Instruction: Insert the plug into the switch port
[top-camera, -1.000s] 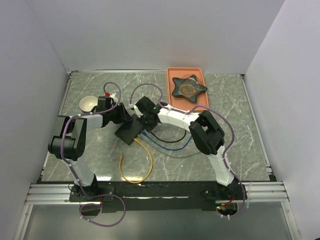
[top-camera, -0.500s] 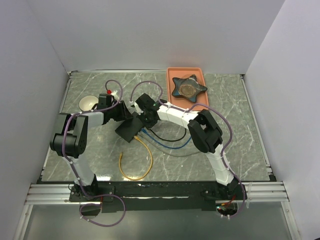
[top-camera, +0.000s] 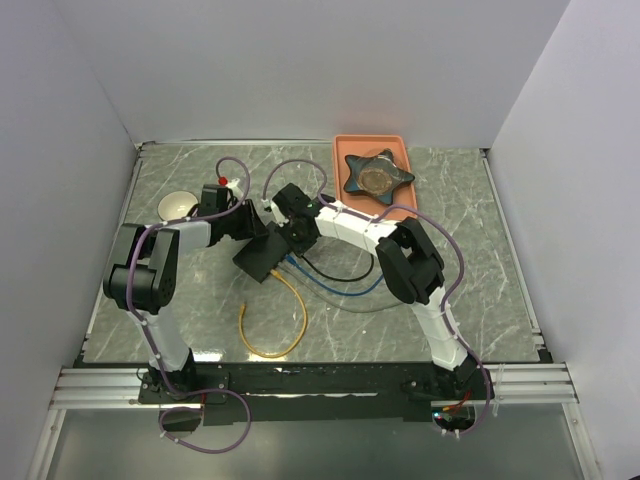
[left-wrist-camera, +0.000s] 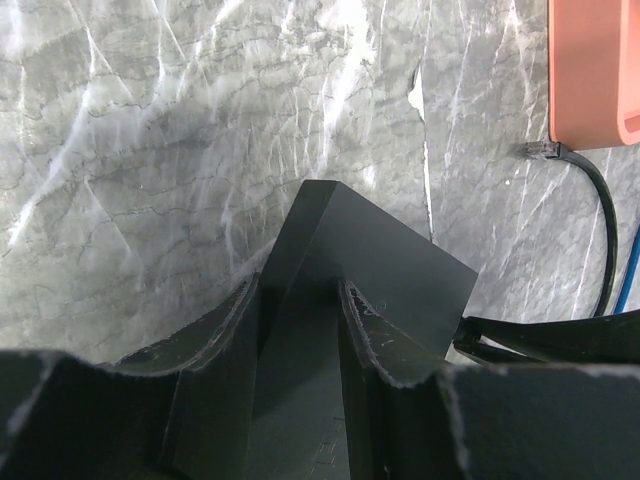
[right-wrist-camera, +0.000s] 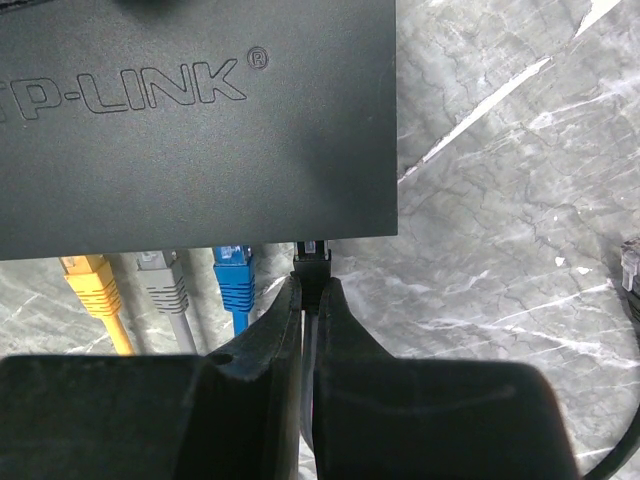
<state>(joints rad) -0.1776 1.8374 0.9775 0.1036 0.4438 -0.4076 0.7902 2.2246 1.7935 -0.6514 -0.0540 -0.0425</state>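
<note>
The black switch (top-camera: 262, 258) lies tilted at the table's middle left. My left gripper (top-camera: 250, 232) is shut on it, and in the left wrist view its fingers (left-wrist-camera: 235, 320) clamp one end of the box (left-wrist-camera: 385, 265). My right gripper (right-wrist-camera: 312, 285) is shut on a black plug (right-wrist-camera: 312, 258). The plug's tip meets the long edge of the switch (right-wrist-camera: 200, 120), just right of a blue plug (right-wrist-camera: 234, 270). The switch port is hidden under that edge. From above, the right gripper (top-camera: 293, 240) sits against the switch's right side.
Yellow (right-wrist-camera: 92, 280) and grey (right-wrist-camera: 160, 278) plugs sit in the same row. Their cables (top-camera: 275, 325) loop toward the near edge. An orange tray (top-camera: 340, 150) holds a dark star-shaped object (top-camera: 376, 175). A white bowl (top-camera: 176, 205) stands far left. A loose black plug (left-wrist-camera: 545, 151) lies by the tray.
Both grippers and the switch have shifted slightly toward the back of the table. Both grips are unchanged.
</note>
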